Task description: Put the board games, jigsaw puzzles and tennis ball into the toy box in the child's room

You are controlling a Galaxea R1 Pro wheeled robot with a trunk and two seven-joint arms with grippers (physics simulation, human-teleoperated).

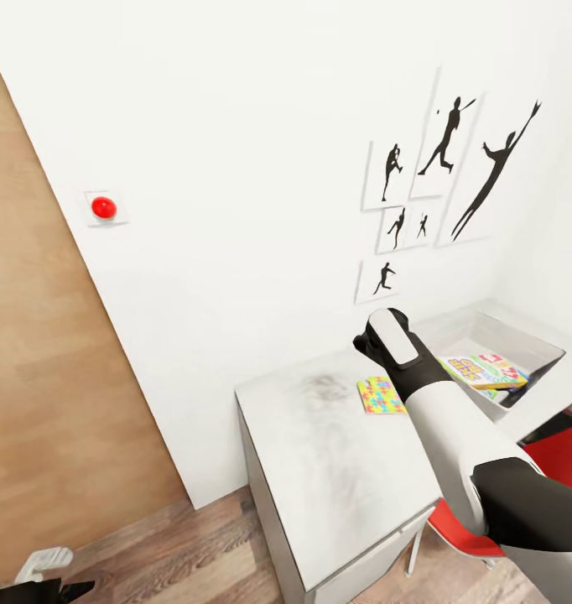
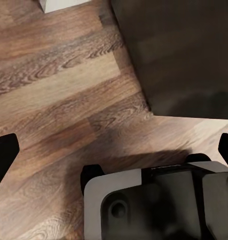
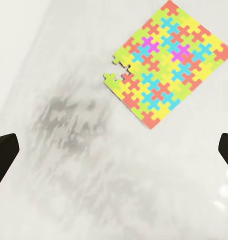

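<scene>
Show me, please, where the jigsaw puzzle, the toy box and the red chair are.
jigsaw puzzle [image 3: 161,65]: right wrist view, middle of its coloured face.
toy box [image 1: 521,337]: head view, far inner wall.
red chair [image 1: 563,453]: head view, seat.

Jigsaw puzzle [image 1: 380,394] on table [image 1: 319,470], left of toy box [image 1: 521,335]

A bright jigsaw puzzle [image 3: 164,62] lies flat on the pale table [image 3: 93,190], up around one o'clock, with a notch missing along its near edge. A grey smudge [image 3: 68,120] marks the tabletop at nine o'clock of it, and the gripper's [image 3: 114,150] dark fingertips [image 3: 3,155] sit far apart with nothing between.
</scene>
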